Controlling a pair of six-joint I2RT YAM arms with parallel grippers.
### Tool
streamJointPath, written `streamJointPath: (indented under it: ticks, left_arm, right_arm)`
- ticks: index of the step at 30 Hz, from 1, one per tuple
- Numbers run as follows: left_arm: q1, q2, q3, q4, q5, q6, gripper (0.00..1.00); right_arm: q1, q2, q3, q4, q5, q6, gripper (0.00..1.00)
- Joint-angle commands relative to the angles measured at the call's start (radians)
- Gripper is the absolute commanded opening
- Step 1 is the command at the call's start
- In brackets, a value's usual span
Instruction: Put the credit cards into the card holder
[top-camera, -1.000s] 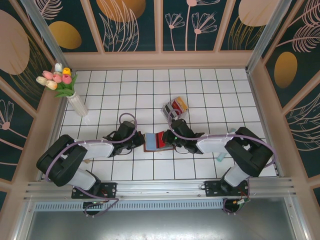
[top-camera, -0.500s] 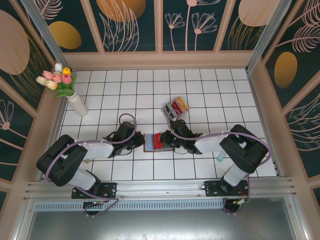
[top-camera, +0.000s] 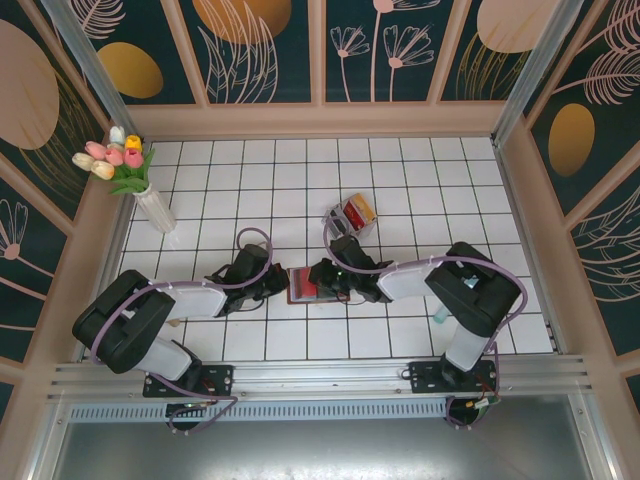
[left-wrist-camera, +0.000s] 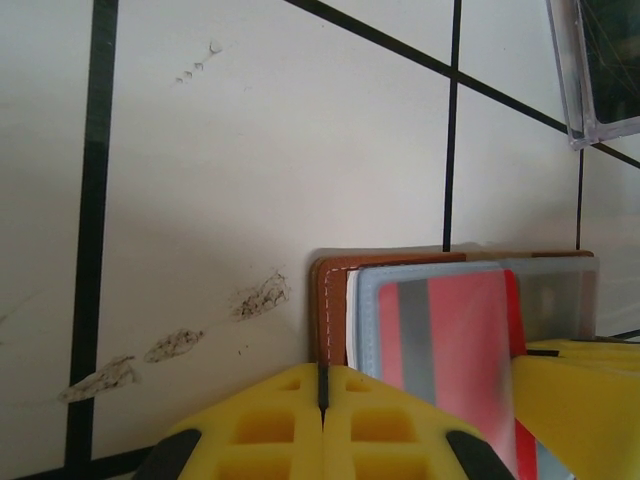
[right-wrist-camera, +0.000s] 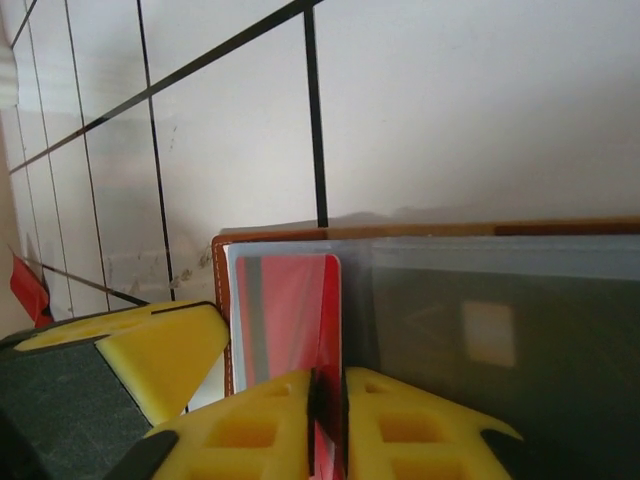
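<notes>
The brown leather card holder (top-camera: 300, 284) lies open on the white tiles between my two grippers. A red credit card (right-wrist-camera: 290, 310) sits partly inside its clear sleeve. My right gripper (right-wrist-camera: 328, 400) is nearly closed on that card's near end, which stands edge-on between the yellow fingers. My left gripper (left-wrist-camera: 323, 390) is shut, its tips meeting the holder's stitched brown edge (left-wrist-camera: 330, 300); I cannot tell whether it pinches the leather. Through the sleeve, the left wrist view shows the red card (left-wrist-camera: 455, 330), with the right gripper's yellow finger (left-wrist-camera: 575, 400) beside it.
A clear tray (top-camera: 352, 215) with several more coloured cards stands just beyond the holder. A white vase of tulips (top-camera: 140, 185) is at the far left. Wooden walls ring the tiled table. Dark smudges (left-wrist-camera: 170, 345) mark the tile left of the holder.
My right gripper has slid left towards the left gripper, carrying the red card further into the holder. The holder looks as wide as before from above. The left arm has stayed put.
</notes>
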Motion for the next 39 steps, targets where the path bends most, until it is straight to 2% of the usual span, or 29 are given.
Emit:
streamJointPath:
  ticks: [1, 8, 15, 19, 26, 29, 34, 39]
  left_arm:
    - [-0.007, -0.009, -0.019, 0.002, 0.042, -0.013, 0.0]
    - [-0.006, 0.001, -0.014, 0.008, 0.047, -0.011, 0.0]
    - [-0.007, -0.008, -0.014, 0.017, 0.057, -0.011, 0.0]
    - [-0.006, -0.017, -0.012, 0.018, 0.057, -0.011, 0.0]
    - [-0.007, -0.052, -0.022, -0.008, 0.024, -0.01, 0.0]
    - [-0.007, -0.053, -0.02, -0.017, 0.017, -0.003, 0.0]
    - [-0.008, -0.046, -0.02, -0.004, 0.026, -0.011, 0.0]
    - [-0.008, -0.058, -0.028, -0.018, 0.007, -0.011, 0.0]
  right_arm:
    - [0.011, -0.06, 0.01, -0.154, 0.041, -0.049, 0.24]
    - [0.005, -0.078, 0.015, -0.19, 0.012, -0.084, 0.23]
    - [0.011, 0.001, 0.063, -0.126, -0.074, -0.092, 0.09]
    - [0.014, 0.002, 0.084, -0.108, -0.109, -0.109, 0.08]
    - [0.008, -0.12, 0.128, -0.354, 0.087, -0.19, 0.18]
    - [0.007, -0.128, 0.154, -0.441, 0.116, -0.233, 0.16]
    - [0.009, -0.052, 0.162, -0.469, 0.092, -0.254, 0.14]
    - [0.021, 0.008, 0.187, -0.603, 0.219, -0.242, 0.1]
